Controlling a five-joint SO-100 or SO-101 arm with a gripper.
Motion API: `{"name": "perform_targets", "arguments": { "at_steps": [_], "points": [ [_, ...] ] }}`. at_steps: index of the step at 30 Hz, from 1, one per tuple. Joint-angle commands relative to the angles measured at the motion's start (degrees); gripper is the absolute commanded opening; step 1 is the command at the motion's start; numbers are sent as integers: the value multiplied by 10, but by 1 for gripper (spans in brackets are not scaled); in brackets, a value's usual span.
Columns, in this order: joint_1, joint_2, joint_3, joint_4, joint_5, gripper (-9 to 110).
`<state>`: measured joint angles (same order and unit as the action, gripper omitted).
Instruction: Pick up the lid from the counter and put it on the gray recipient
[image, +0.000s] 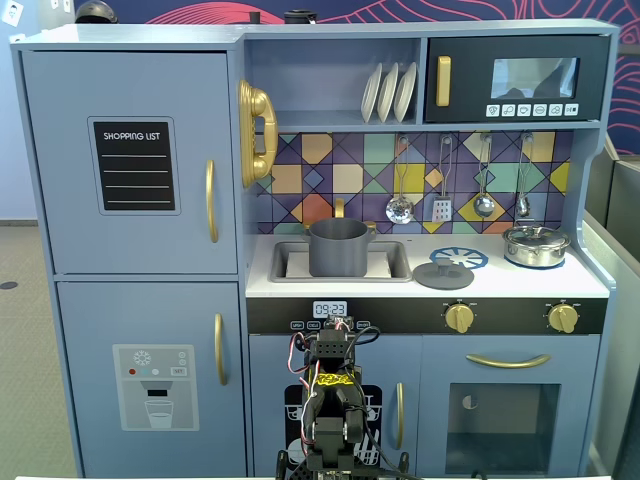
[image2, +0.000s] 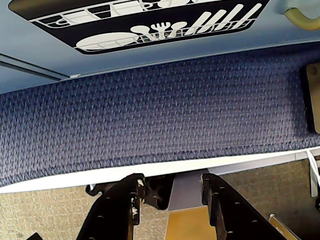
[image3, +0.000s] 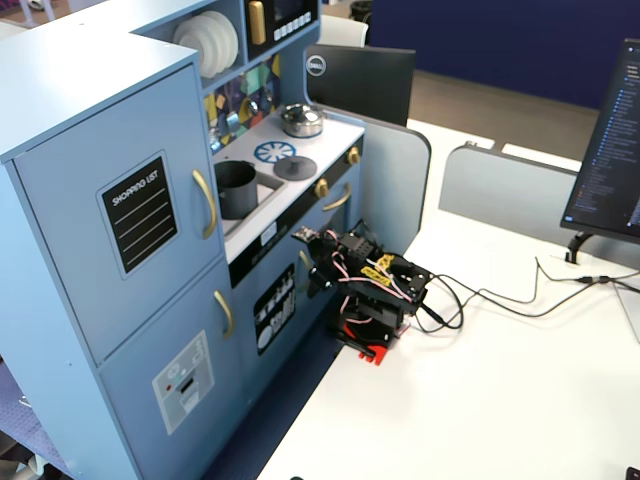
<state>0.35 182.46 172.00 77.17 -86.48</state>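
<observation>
The lid (image: 443, 274) lies flat on the counter at the pot's (image: 337, 247) three o'clock, while the gripper (image2: 172, 192) hangs spread and empty, low by the cabinet.

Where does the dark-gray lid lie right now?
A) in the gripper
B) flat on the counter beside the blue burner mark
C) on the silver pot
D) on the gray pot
B: in a fixed view the lid lies flat on the white counter, right of the open gray pot.
</observation>
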Motion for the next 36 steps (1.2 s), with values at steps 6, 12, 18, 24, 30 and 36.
{"name": "perform_targets", "arguments": {
  "at_steps": [6,12,18,24,30,36],
  "points": [
    [10,-4,-1,105,-1,6],
    [10,-4,-1,105,-1,6],
    [-16,-4,0,105,-18,6],
    [11,-25,-38,57,-20,0],
    [62,-267,-403,-13,-44,0],
    [100,-331,-598,-12,-108,0]
  ]
}}
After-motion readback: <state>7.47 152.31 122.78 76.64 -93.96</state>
